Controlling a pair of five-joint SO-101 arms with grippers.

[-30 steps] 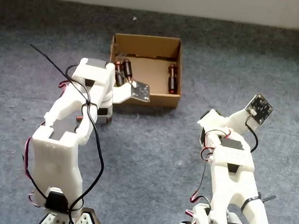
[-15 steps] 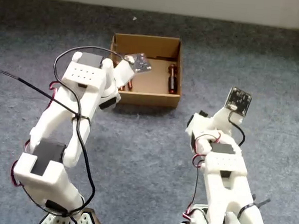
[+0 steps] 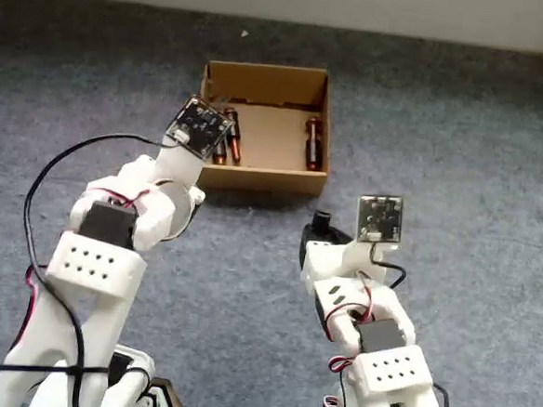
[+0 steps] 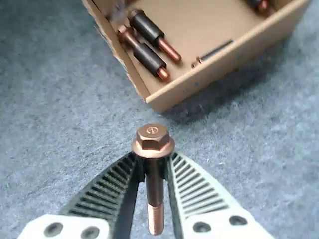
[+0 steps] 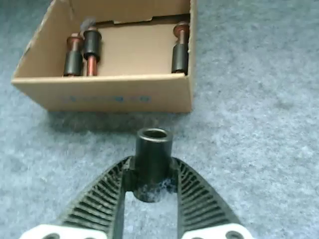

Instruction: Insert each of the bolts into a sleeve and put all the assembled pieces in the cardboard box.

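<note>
On the near side of the brown cardboard box (image 3: 264,178), the left gripper (image 4: 153,162) is clamped on a copper hex-head bolt (image 4: 154,191), the right gripper (image 5: 152,168) on a short black cylindrical sleeve (image 5: 153,152). With the bolt's head pointing outward, mating could jam and twist either piece loose.

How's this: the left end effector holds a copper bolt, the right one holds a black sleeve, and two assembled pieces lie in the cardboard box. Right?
Not quite. The right wrist view shows three assembled pieces in the cardboard box, not two. The left end effector does hold a copper bolt, the right end effector a black sleeve.
</note>
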